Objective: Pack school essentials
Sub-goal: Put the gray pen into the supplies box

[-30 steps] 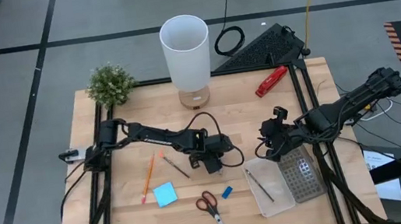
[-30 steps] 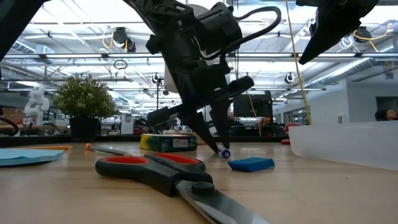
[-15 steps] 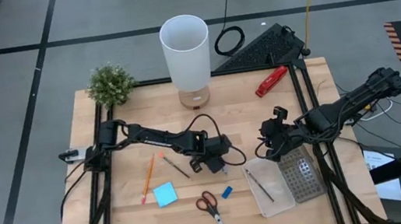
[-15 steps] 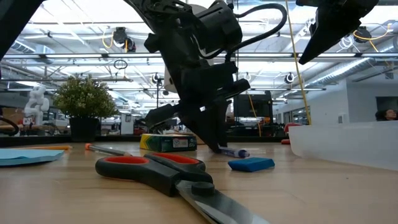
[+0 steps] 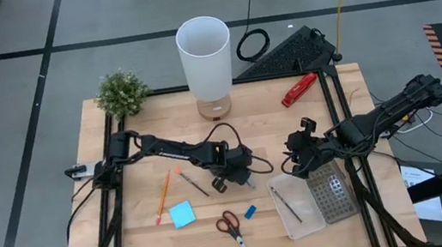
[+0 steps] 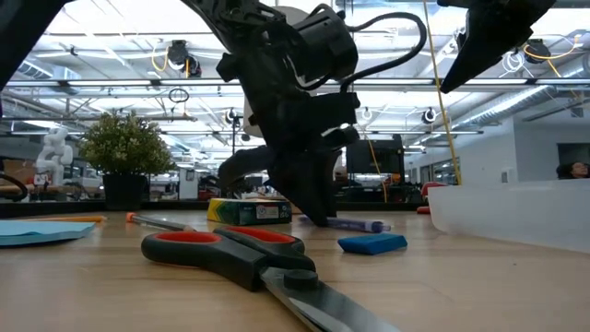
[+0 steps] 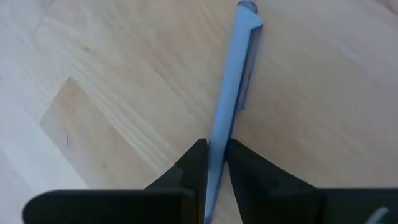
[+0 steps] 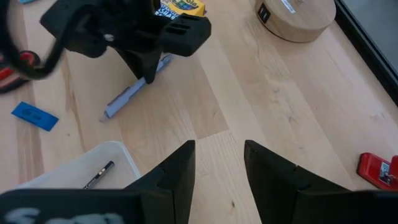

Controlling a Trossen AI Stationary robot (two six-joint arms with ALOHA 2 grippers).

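L gripper (image 7: 214,163) pinching the blue pen (image 7: 233,93) betw its 2 fingers
Pen: slim smooth plastic barrel lying flat on pale wood-grain table (image 5: 150,237); R gripper (image 8: 217,165) hanging apart w/ jaws spread, holding nothing

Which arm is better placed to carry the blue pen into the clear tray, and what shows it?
The left. Its left gripper is shut on the blue pen at mid-table. The right gripper hangs open and empty beside the clear tray.
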